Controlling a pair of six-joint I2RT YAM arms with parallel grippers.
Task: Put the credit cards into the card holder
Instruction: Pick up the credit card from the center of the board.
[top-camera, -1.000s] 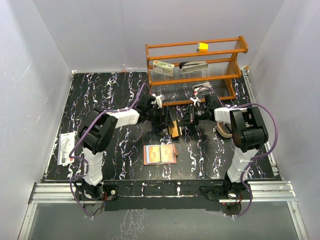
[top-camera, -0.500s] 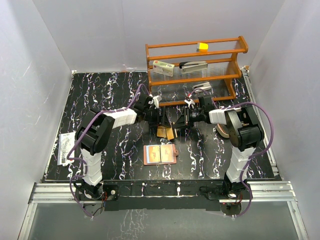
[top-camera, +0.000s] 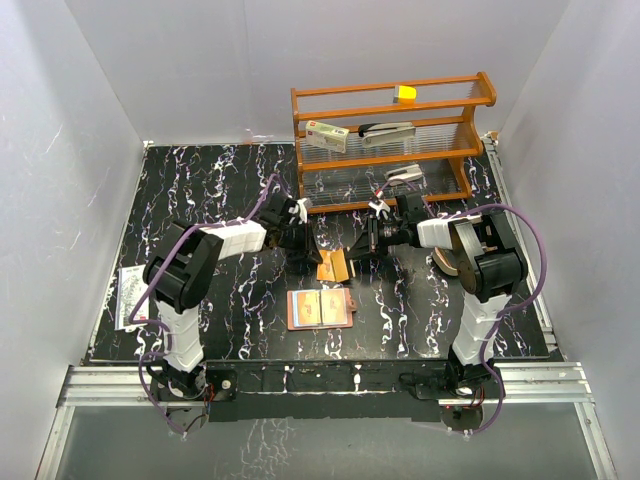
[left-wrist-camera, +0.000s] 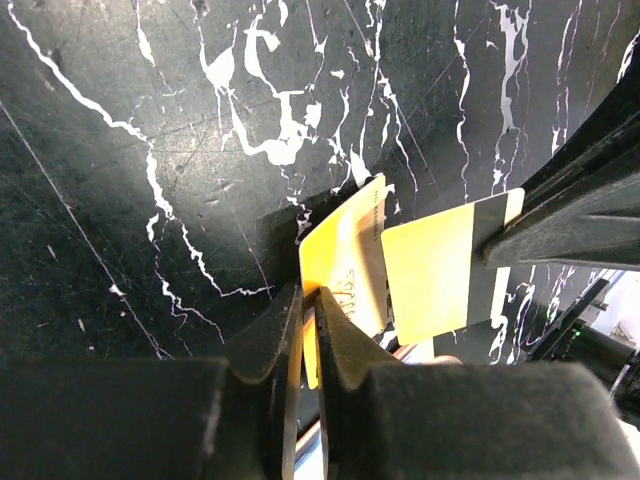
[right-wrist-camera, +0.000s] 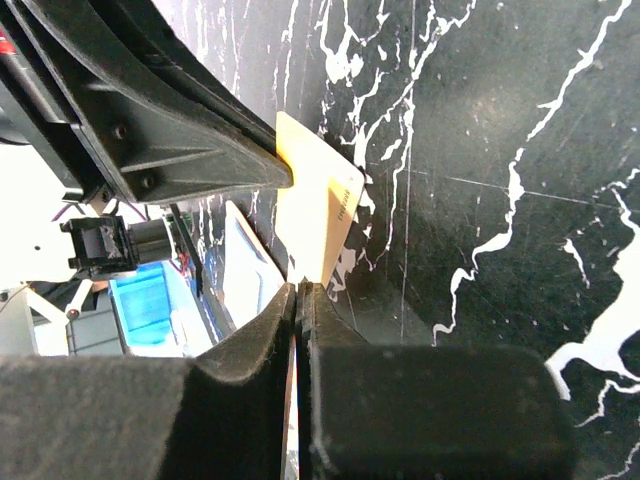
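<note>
Top external view: at the middle of the black surface (top-camera: 200, 200), an orange card (left-wrist-camera: 345, 250) is pinched between the narrow left fingers (left-wrist-camera: 322, 305). Just right of it, a paler card (left-wrist-camera: 440, 285) is clamped by the fully closed right fingers (right-wrist-camera: 306, 300); whether the 2 cards touch cannot be told. Toward the near edge, the card holder (top-camera: 320, 308) is laid open, apart from both cards

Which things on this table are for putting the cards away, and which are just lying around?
For the job: credit cards, card holder.
Lying about: wooden rack, white packet, tan tray.
</note>
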